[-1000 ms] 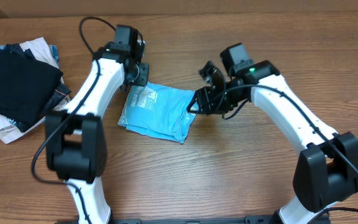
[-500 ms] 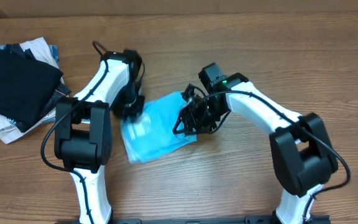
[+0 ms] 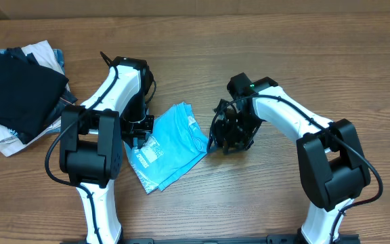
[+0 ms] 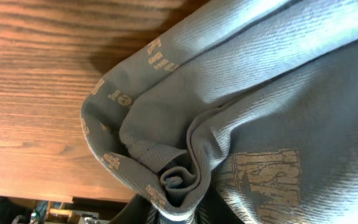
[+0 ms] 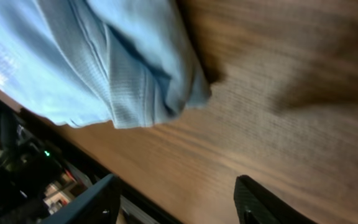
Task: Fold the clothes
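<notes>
Fabric this thin looks light, limp and quick to unfold, so the folded T-shirt (image 3: 171,142) mid-worktop (image 3: 263,203) wants gripping by bunched edges: left hand (image 3: 139,130) pinches its nine-o'clock edge, right hand (image 3: 230,135) stands open, empty, at three o'clock.

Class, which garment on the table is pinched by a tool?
The sky-blue T-shirt, bunched in the left tool; the black garment and white ones lie piled apart, ungripped.
</notes>
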Motion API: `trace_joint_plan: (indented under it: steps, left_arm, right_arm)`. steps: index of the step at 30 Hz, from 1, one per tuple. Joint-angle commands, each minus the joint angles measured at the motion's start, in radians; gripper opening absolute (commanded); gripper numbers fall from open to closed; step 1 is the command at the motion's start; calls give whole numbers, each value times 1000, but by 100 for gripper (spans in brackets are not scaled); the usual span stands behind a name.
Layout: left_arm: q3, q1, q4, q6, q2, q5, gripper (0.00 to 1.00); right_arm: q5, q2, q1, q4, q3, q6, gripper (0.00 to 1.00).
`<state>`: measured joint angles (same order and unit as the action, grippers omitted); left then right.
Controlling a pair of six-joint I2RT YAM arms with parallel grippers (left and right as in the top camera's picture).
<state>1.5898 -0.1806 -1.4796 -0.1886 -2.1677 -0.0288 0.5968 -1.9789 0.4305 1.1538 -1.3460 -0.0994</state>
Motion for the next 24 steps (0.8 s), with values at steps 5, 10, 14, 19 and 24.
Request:
trace_joint_plan:
  steps: [5, 10, 14, 19, 24]
  left_arm:
    - [-4, 10, 8, -18, -18, 29, 21]
    - [-4, 10, 13, -18, -18, 29, 22]
    - [-4, 10, 21, -18, -18, 29, 23]
    - [-4, 10, 26, -18, -18, 30, 23]
    - [-4, 10, 26, -18, -18, 30, 24]
  right_arm:
    - [-86, 2, 70, -31, -2, 74, 64]
    - [-267, 2, 106, -69, -2, 135, 64]
    - [-313, 2, 134, -109, -2, 174, 64]
    - [-354, 2, 180, -182, -2, 187, 64]
    - [-429, 2, 222, -227, -2, 186, 56]
